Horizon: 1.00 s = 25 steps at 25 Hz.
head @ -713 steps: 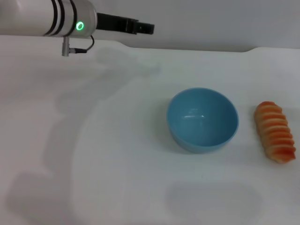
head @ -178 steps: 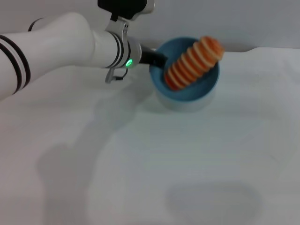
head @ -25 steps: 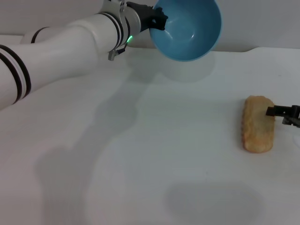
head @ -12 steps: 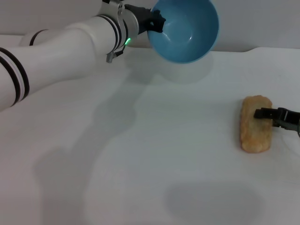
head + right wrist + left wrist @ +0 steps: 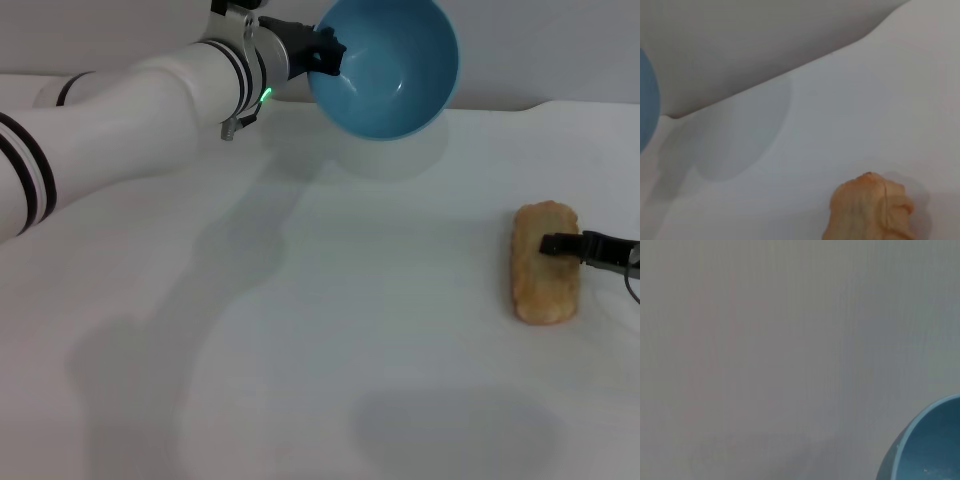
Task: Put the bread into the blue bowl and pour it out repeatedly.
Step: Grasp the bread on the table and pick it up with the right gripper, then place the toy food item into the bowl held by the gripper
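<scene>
The blue bowl is held up in the air at the back centre, tipped so that its empty inside faces me. My left gripper is shut on its rim at the left side. Part of the bowl shows in the left wrist view and at the edge of the right wrist view. The bread lies on the white table at the right with its plain golden-tan underside up. It also shows in the right wrist view. My right gripper reaches in from the right edge, over the bread's right side.
The white table runs to a pale back wall, with a step in its far edge at the back right. The bowl's shadow falls on the table below it.
My right gripper has moved slightly further left over the bread. The bowl has drifted slightly left in my left gripper. The bread has shifted slightly left.
</scene>
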Each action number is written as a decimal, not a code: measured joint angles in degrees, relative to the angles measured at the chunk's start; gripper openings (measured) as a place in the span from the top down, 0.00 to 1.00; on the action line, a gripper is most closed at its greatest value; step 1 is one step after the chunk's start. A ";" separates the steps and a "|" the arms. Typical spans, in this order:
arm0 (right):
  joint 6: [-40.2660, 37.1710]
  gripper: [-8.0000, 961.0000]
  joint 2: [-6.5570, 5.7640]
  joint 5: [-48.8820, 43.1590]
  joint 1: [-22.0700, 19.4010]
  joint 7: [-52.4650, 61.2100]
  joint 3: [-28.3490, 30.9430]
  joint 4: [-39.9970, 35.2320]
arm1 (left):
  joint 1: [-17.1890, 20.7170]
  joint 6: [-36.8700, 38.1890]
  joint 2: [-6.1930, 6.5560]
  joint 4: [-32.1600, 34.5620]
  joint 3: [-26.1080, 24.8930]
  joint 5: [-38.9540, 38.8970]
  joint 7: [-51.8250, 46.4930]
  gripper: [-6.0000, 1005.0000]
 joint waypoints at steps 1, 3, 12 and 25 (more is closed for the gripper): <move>-0.27 0.53 0.06 0.13 -0.06 -0.69 0.01 -0.64 | 0.03 0.00 0.00 0.06 0.00 0.00 0.00 0.99; -0.63 0.55 0.14 0.81 -0.05 -1.96 -0.04 -1.13 | 0.03 0.01 0.00 0.13 0.00 0.00 0.00 0.99; -7.96 0.61 0.18 9.21 -2.24 -7.68 -0.06 -12.34 | -0.28 1.42 0.00 0.04 0.00 0.00 0.00 0.99; -15.10 0.72 0.19 20.09 3.06 -13.71 -6.72 -21.91 | -6.43 14.17 -0.20 1.03 8.42 -4.83 -0.07 0.99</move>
